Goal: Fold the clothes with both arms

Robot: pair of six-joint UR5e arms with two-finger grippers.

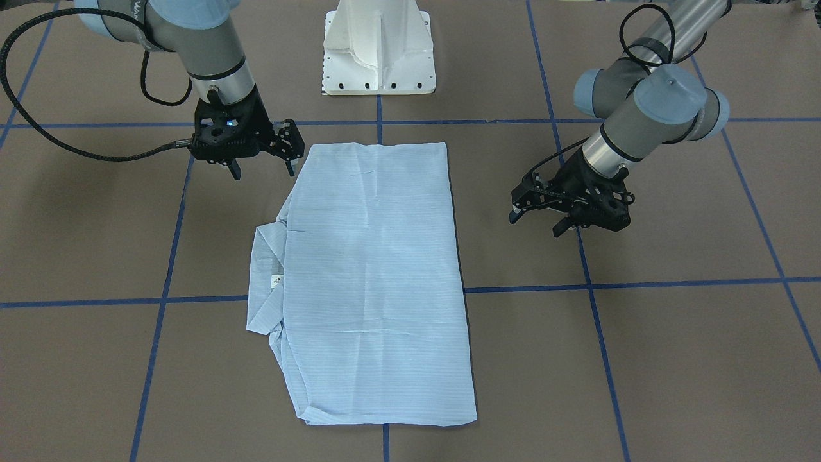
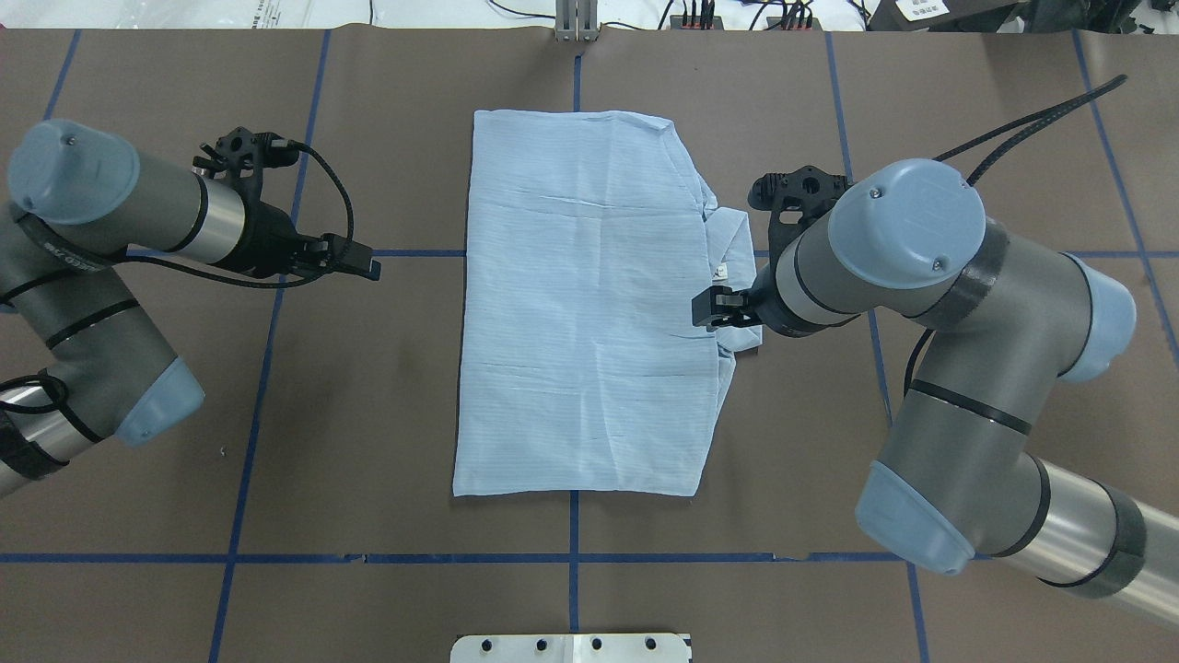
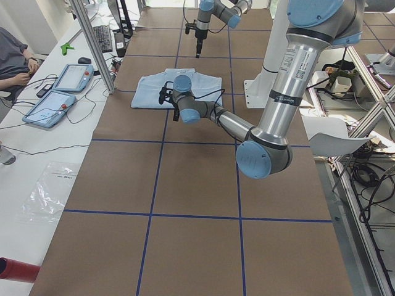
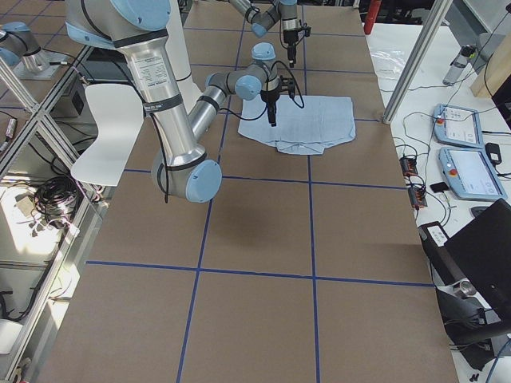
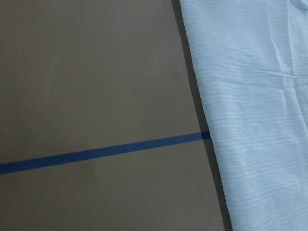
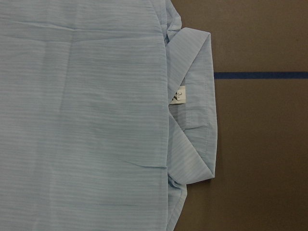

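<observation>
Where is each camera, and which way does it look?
Front: across table, facing robot; left gripper, right gripper.
Overhead: behind robot, looking down; both arms.
Left side: table's end; left arm nearest.
Right side: opposite end; right arm nearest.
Left wrist: over shirt edge; no fingers.
Right wrist: above collar; no fingers.
All show the shirt.

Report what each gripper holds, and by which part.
Nothing is held: the left gripper and right gripper are both open, off the shirt.
</observation>
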